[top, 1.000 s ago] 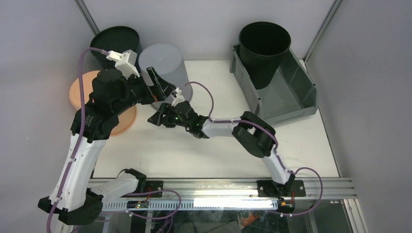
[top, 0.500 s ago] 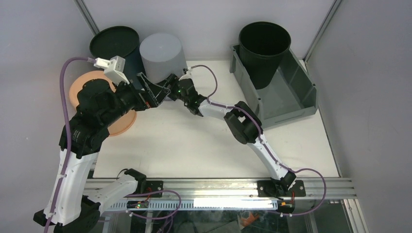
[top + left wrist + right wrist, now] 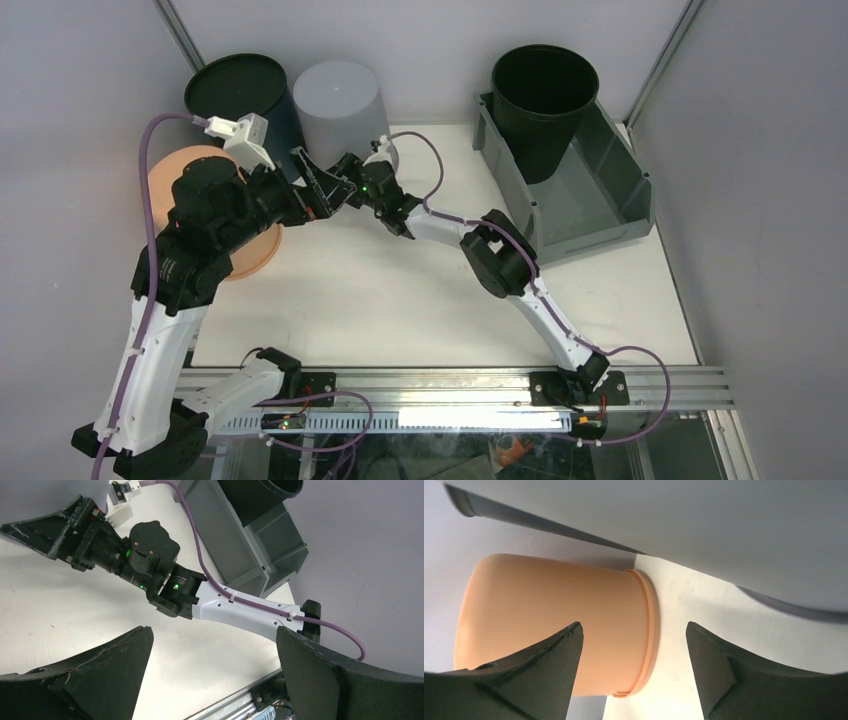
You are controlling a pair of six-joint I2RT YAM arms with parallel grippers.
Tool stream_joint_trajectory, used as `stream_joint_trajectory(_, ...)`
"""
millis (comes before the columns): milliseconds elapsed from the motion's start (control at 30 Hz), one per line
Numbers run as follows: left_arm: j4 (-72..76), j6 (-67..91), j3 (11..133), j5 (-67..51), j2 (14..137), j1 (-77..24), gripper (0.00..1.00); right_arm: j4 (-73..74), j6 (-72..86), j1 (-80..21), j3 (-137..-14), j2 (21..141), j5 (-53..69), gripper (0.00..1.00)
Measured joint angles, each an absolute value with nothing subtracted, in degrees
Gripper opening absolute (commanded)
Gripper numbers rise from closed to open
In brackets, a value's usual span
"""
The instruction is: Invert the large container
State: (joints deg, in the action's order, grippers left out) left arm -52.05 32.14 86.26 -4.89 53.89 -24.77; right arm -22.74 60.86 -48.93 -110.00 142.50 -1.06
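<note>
Two arms now crowd the near side of the pale grey bucket (image 3: 338, 100). A second ago the right arm was folded back, with its tool farther out in front of that bucket. It has since stretched forward, so the right tool (image 3: 633, 626) sits just in front of the bucket's base, jaws well apart and nothing between them. Its wrist view looks past them to the orange bucket (image 3: 549, 615), which stands just left of the pale grey one. The left tool (image 3: 212, 632) has drawn slightly to the left and is spread as wide as it goes, also empty, close beside the right tool. The pale grey bucket itself stands a little farther back than it did, mouth down on the counter (image 3: 400, 300). None of this touches the bin (image 3: 585, 238), which lies well apart to the right of the pale grey bucket, mouth up, with a black bucket (image 3: 543, 95) standing in its far end. The turning over of the pale grey bucket is already done: both tools are free and close to it, and the black bucket does not need to be dealt with first.
</note>
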Motion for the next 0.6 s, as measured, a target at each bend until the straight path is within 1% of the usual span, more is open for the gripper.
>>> stream_joint_trajectory(167, -52.1, 32.1, 86.3, -5.1, 53.8, -24.8, 0.99, -20.4, 59.9, -49.1, -117.3, 144.3, -1.3, 0.79)
stream_joint_trajectory(367, -52.1, 32.1, 86.3, -5.9, 53.5, -24.8, 0.99, -19.0, 59.0, -46.1, -122.5, 145.3, -2.1, 0.80)
stream_joint_trajectory(500, -52.1, 32.1, 86.2, -6.5, 53.6, -24.8, 0.99, -19.1, 56.7, -44.4, -121.5, 144.9, -1.4, 0.81)
stream_joint_trajectory(600, -51.9, 32.0, 85.8, -6.7, 53.6, -24.8, 0.99, -19.1, 54.0, -43.9, -112.7, 140.2, -0.7, 0.81)
